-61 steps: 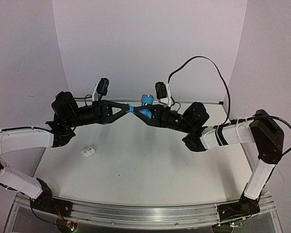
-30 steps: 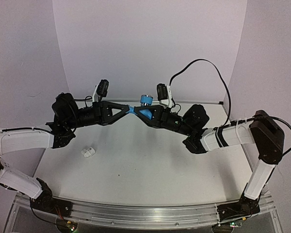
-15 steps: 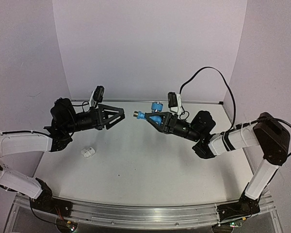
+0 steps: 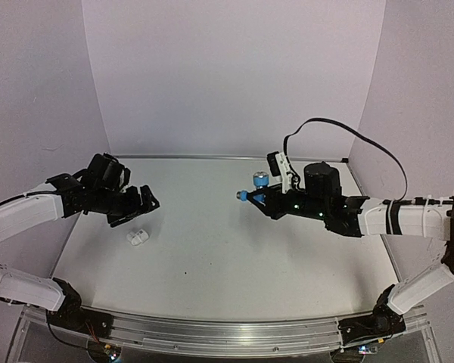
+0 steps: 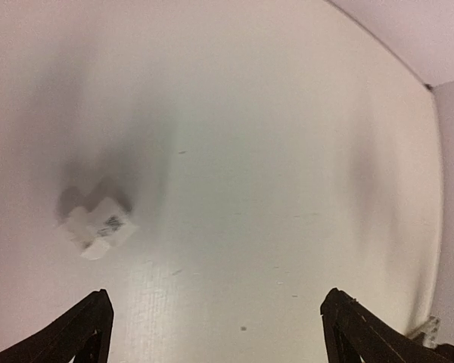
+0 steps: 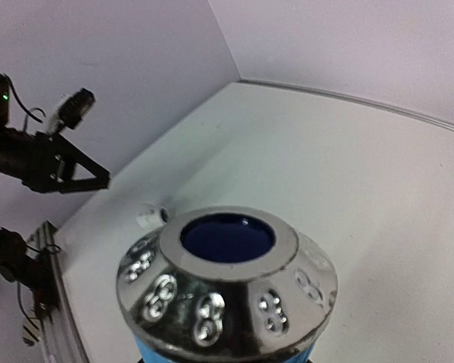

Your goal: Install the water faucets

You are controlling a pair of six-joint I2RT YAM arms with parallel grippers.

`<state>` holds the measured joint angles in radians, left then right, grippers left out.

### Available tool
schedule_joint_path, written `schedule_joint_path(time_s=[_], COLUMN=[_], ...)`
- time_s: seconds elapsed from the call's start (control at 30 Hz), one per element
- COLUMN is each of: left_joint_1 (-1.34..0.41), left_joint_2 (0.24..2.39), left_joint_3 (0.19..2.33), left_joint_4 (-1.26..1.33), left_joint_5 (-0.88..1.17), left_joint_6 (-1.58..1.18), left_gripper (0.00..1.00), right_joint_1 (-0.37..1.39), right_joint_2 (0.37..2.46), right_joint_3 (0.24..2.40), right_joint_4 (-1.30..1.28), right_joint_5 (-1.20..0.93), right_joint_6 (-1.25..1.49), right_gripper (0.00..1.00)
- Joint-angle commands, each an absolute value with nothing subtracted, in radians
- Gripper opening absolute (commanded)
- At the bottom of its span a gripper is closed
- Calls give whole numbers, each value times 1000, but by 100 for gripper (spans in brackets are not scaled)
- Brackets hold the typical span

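Nearest to me, close to the left edge of the counter [image 4: 212, 287], the white fitting [image 4: 138, 237] lies loose on the bare surface, touching nothing. My left jaws hang just behind and above it, spread as wide as they go and empty. From that wrist I see both fingertips [image 5: 87, 333] at the bottom of the view and the fitting [image 5: 98, 227] ahead of the left one, not yet between them.

Farther back and right of the middle, my right jaws are closed narrow on the blue tap body [image 4: 250, 196] and hold it clear of the counter. Its spout points toward the left edge and its chrome cap [image 6: 227, 283] is uppermost, filling that wrist's view with a dark blue hollow at its centre. The two parts are well apart, with open counter between them.

Beyond that there is only the far edge and the plain wall.

I judge the job part done. The tap body is in hand and lifted, which is the easy half. The white fitting has yet to be picked up and joined to it. The tip of the spout looks paler than the rest, so a piece may already sit there, but it is too small for me to tell. Next I would lower the left jaws over the fitting, centre it, and close.
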<state>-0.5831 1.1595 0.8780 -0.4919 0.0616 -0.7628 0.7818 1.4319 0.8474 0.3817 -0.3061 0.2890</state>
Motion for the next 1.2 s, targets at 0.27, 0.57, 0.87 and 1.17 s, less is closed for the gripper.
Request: schedule_joint_path(time_s=[0.27, 0.57, 0.87, 1.17], left_joint_1=[-580, -574, -551, -551], left_joint_2=[1508, 1623, 1701, 1705], left_joint_3=[1008, 1056, 1081, 1037], left_joint_4=[-796, -648, -742, -737], left_joint_5=[-402, -293, -337, -305], left_joint_6=[-626, -640, -1068, -1246], left_gripper=[100, 100, 100, 100], right_joint_1=[797, 801, 808, 814], right_joint_2=[1344, 1309, 1286, 1286], right_joint_3=[862, 824, 802, 800], right_joint_4=[190, 214, 245, 258], right_joint_5=[-234, -239, -249, -257], right_joint_6=[91, 114, 130, 142], right_gripper=[0, 0, 0, 0])
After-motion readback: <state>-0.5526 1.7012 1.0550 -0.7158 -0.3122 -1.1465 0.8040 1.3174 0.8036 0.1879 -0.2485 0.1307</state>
